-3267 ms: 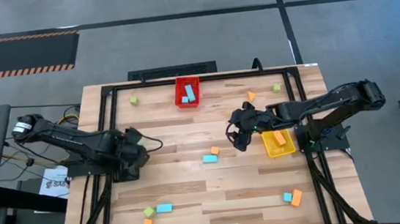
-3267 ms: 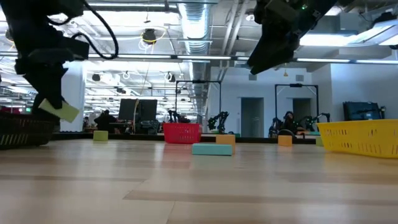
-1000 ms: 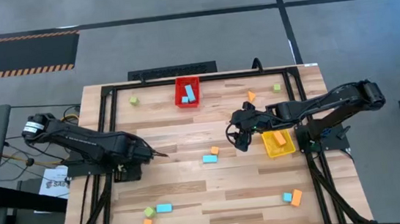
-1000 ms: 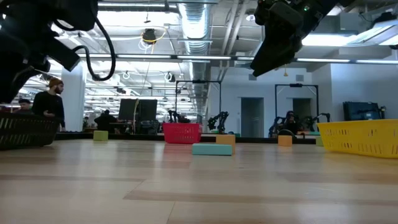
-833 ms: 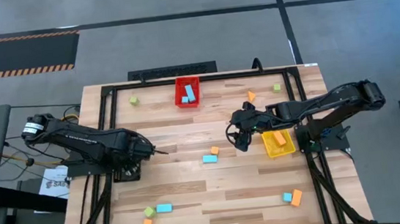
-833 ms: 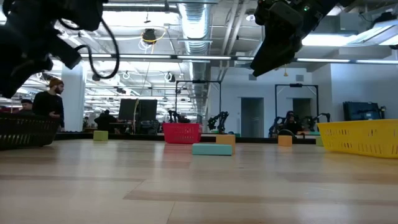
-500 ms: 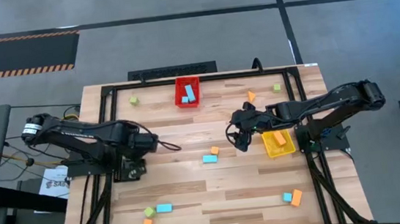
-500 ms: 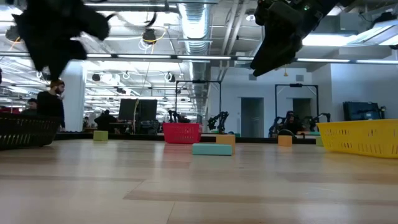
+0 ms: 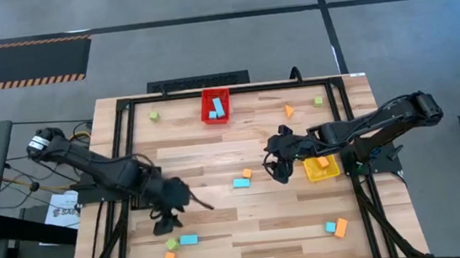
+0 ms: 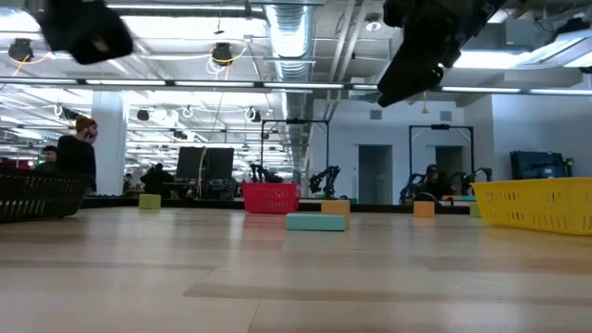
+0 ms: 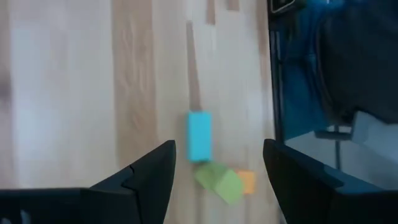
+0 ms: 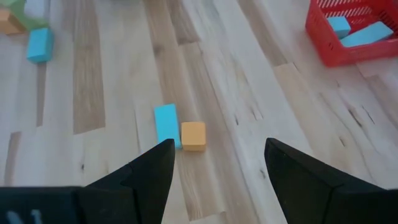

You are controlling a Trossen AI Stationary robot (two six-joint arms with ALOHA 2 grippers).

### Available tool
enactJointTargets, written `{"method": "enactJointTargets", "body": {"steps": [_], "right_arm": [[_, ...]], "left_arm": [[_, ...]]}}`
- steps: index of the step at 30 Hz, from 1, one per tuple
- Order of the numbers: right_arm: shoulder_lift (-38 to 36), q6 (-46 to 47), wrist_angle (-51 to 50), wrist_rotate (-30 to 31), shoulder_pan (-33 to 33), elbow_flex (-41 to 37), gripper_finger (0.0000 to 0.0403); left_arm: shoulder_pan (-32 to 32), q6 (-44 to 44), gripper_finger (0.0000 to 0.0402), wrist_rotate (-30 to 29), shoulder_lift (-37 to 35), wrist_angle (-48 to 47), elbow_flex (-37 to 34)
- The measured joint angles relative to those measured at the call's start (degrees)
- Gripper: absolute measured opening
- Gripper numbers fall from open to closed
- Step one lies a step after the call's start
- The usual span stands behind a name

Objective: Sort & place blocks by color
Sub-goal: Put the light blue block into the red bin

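Small light-blue, orange and yellow-green blocks lie scattered flat on the wooden table. My left gripper hangs open above the near left group: a light-blue bar, a green block and an orange block. It holds nothing. My right gripper hangs open and holding nothing over the table's middle, above a light-blue bar and an orange cube that lie side by side. Both grippers are well above the table in the low view.
A red bin with light-blue blocks stands at the far edge. A yellow bin with an orange block stands right of my right gripper. A black bin stands at the left. Loose blocks lie at the far corners and near right.
My left gripper has swung from over the black bin at the left toward the table's near edge and a little to the right, rising and turning as it went. It now hangs over the near left blocks.
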Motion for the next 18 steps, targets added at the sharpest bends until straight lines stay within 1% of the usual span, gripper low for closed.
{"method": "enactJointTargets", "body": {"steps": [5, 8, 10, 13, 16, 18], "right_arm": [[0.01, 0.76, 1.15, 0.04, 0.35, -0.02, 0.0271], [0.0, 0.77, 2.11, 0.04, 0.57, -0.02, 0.0271], [0.01, 0.98, 3.16, 0.06, 0.92, -0.01, 0.0271], [0.02, 1.33, 5.33, 0.1, 1.88, -0.02, 0.0271], [0.01, 1.84, 7.06, 0.07, 3.69, -0.01, 0.0271], [0.02, 3.06, 7.74, 0.09, 5.22, 0.0, 0.0271]], "left_arm": [[-6.71, -14.07, 0.0229, -2.49, 0.0, -0.18, -0.05], [-10.8, -18.49, 0.0229, -6.67, 0.07, -0.15, -0.06], [-13.34, -19.95, 0.0229, -9.72, 0.09, -0.05, -0.06], [-16.51, -18.88, 0.0229, -16.94, 0.09, 2.02, -0.09], [-18.62, -13.03, 0.0229, -25.37, 0.49, 5.55, -0.08], [-19.11, -8.97, 0.0229, -28.48, 2.16, 7.85, -0.08]]}}
